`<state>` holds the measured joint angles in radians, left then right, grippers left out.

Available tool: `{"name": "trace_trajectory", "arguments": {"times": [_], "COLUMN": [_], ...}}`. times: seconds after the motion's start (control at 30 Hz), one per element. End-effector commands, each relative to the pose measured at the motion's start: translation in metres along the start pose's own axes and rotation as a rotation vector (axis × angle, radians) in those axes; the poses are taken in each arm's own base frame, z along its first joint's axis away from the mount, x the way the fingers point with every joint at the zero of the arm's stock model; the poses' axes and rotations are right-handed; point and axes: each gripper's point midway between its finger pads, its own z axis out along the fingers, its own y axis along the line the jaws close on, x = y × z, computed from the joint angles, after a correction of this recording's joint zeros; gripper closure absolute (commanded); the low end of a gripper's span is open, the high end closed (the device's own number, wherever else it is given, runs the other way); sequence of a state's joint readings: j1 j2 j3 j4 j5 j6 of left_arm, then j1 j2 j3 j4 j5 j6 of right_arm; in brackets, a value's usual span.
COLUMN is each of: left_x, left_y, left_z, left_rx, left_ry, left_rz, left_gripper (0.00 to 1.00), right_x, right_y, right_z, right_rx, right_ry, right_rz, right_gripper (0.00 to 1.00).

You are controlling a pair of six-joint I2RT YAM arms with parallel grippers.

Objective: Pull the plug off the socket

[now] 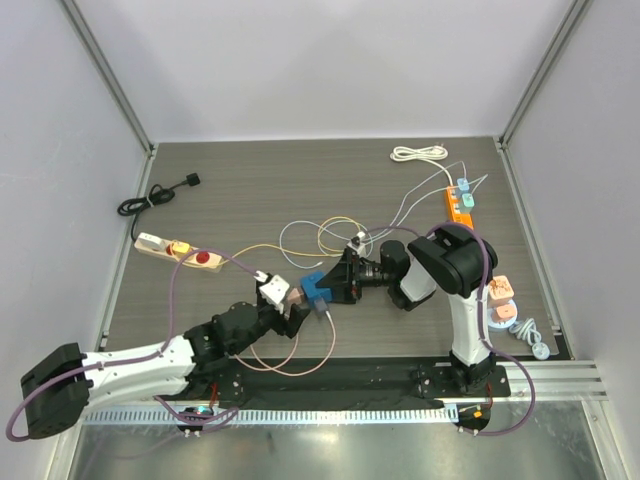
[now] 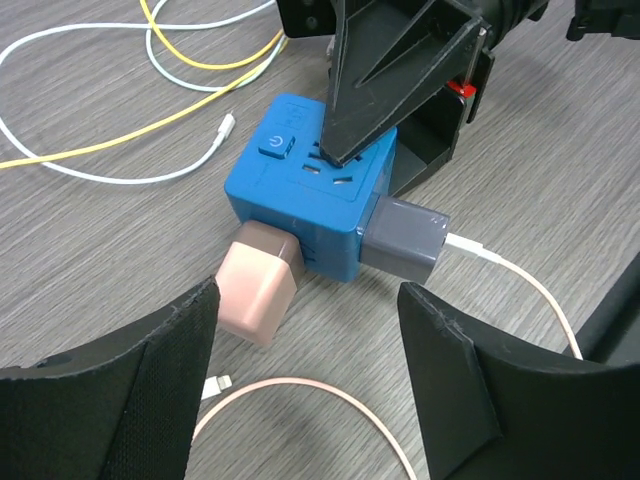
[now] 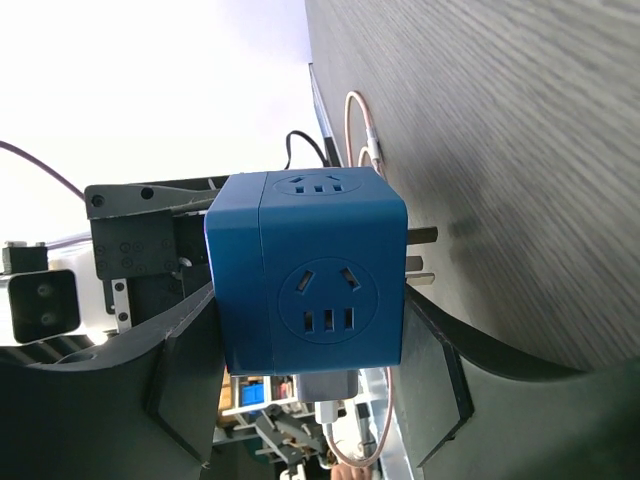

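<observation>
Left hand (image 2: 300, 385): spread wide just short of the socket cube, fingers (image 2: 120, 390) flanking the pink plug without touching it.
Pink plug (image 2: 258, 283): seated in the cube's near face.
Socket cube (image 2: 310, 185): blue, gripped from its far side.
Grey plug (image 2: 403, 237): in the cube's side face, white cable trailing.
Right hand (image 3: 305, 335): clamped on the cube.
Yellow cable (image 2: 100, 148): looped on the surface (image 1: 250, 190) beyond the cube.

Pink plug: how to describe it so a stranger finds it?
On the table, the right tool grips a blue cube socket. Two plugs sit in its sides: the pink plug is pale and boxy, the grey plug boxy with a white cable.
</observation>
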<state>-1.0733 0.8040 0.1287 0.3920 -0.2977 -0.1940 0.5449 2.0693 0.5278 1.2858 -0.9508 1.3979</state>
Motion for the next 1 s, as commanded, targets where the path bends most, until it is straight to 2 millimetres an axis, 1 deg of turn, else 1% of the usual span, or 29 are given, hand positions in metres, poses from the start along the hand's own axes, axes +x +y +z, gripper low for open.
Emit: {"name": "trace_trajectory", "arguments": {"times": [0.0,0.07,0.1,0.13,0.17,0.2,0.23,0.3,0.33,0.37,0.43,0.47,0.5,0.53,0.57,0.67,0.7,0.77,0.9,0.93,0.97], "left_x": [-0.026,-0.024,-0.023,-0.021,-0.021,-0.021,-0.021,-0.02,-0.021,-0.019,-0.018,-0.012,-0.01,-0.014,-0.007,-0.011,-0.005,-0.008,-0.004,0.004,0.006], "left_y": [-0.008,-0.01,-0.011,-0.013,-0.013,-0.013,-0.014,-0.014,-0.015,-0.016,-0.018,-0.018,-0.017,-0.018,-0.017,-0.017,-0.016,-0.016,-0.016,-0.016,-0.016], "left_z": [0.001,0.003,0.003,0.004,0.004,0.004,0.004,0.004,0.004,0.006,0.009,0.011,0.013,0.016,0.019,0.026,0.029,0.034,0.042,0.044,0.046], "left_rx": [0.035,0.046,0.052,0.058,0.058,0.06,0.061,0.061,0.067,0.077,0.082,0.079,0.072,0.069,0.068,0.06,0.052,0.049,0.044,0.046,0.047], "left_ry": [-0.074,-0.065,-0.06,-0.049,-0.047,-0.047,-0.046,-0.047,-0.049,-0.039,-0.022,0.004,0.013,0.009,0.033,0.043,0.067,0.068,0.09,0.118,0.129], "left_rz": [0.009,0.012,0.012,0.014,0.012,0.009,0.009,0.011,0.016,0.022,0.033,0.049,0.055,0.059,0.079,0.121,0.139,0.156,0.197,0.216,0.224], "left_gripper": [0.28,0.34,0.35,0.35,0.36,0.36,0.36,0.36,0.36,0.36,0.36,0.35,0.33,0.32,0.3,0.27,0.27,0.27,0.29,0.3,0.31], "right_x": [0.005,0.003,0.002,0.0,-0.002,-0.004,-0.007,-0.011,-0.014,-0.011,-0.012,-0.011,-0.01,-0.007,-0.007,-0.001,0.0,0.004,0.009,0.011,0.011], "right_y": [0.062,0.063,0.062,0.057,0.05,0.045,0.037,0.028,0.03,0.017,0.025,0.024,0.022,0.021,0.021,0.02,0.02,0.019,0.024,0.023,0.027], "right_z": [-0.012,-0.015,-0.015,-0.014,-0.012,-0.012,-0.011,-0.015,-0.015,-0.018,-0.019,-0.019,-0.018,-0.019,-0.019,-0.022,-0.023,-0.026,-0.031,-0.032,-0.033], "right_rx": [-0.219,-0.205,-0.193,-0.174,-0.12,-0.089,-0.053,0.051,0.077,0.14,0.141,0.141,0.142,0.139,0.131,0.128,0.129,0.137,0.15,0.154,0.148], "right_ry": [0.01,0.008,0.005,-0.003,-0.008,-0.017,-0.028,-0.054,-0.055,-0.035,-0.035,-0.028,-0.021,-0.011,-0.012,-0.003,-0.004,0.002,0.006,0.007,0.002], "right_rz": [-0.275,-0.265,-0.264,-0.304,-0.266,-0.282,-0.344,-0.346,-0.373,-0.378,-0.404,-0.401,-0.392,-0.382,-0.385,-0.37,-0.37,-0.373,-0.401,-0.4,-0.409], "right_gripper": [0.99,0.99,0.99,0.99,0.99,0.99,0.99,0.99,0.99,0.99,0.99,0.99,0.99,0.99,0.99,0.99,0.99,0.99,0.99,0.99,0.99]}}
